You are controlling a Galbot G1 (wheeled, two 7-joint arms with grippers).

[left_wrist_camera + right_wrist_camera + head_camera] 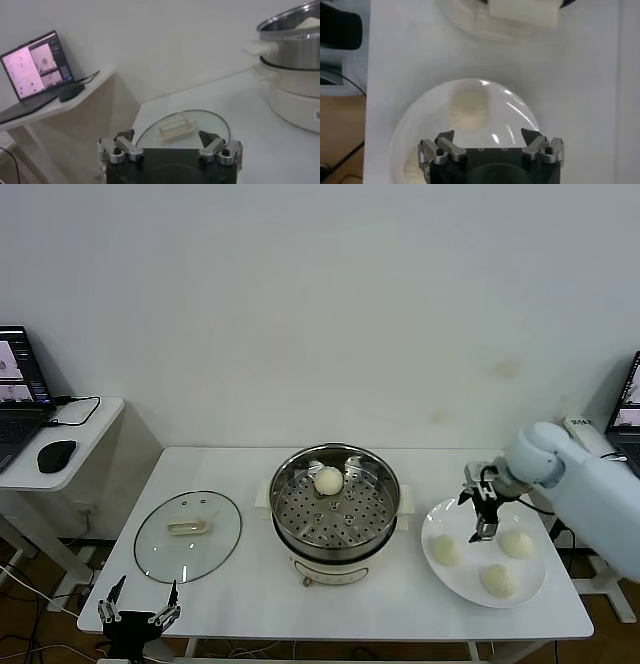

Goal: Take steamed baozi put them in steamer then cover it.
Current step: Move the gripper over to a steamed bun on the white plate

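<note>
1. The steamer (335,514) stands in the middle of the white worktop (250,584).
2. One steamed baozi (328,480) lies on the perforated tray inside the steamer, at the back part of it.
3. Three more buns (446,550) lie on a white plate (440,514) near the right edge of the worktop (they do not touch each other).
4. The cover (188,535) lies flat on the worktop near its left edge, well apart from the steamer, with the bar handle up.
5. The right tool (484,509) hangs above the plate, over its back-left part, pointing down; its fingers are spread wide and hold nothing.
6. The left tool (140,601) is above the front-left corner of the worktop, just in front of the cover; it is also fully spread and empty.
7. A laptop (20,389) and a mouse (56,454) are on a side desk to the left.
</note>
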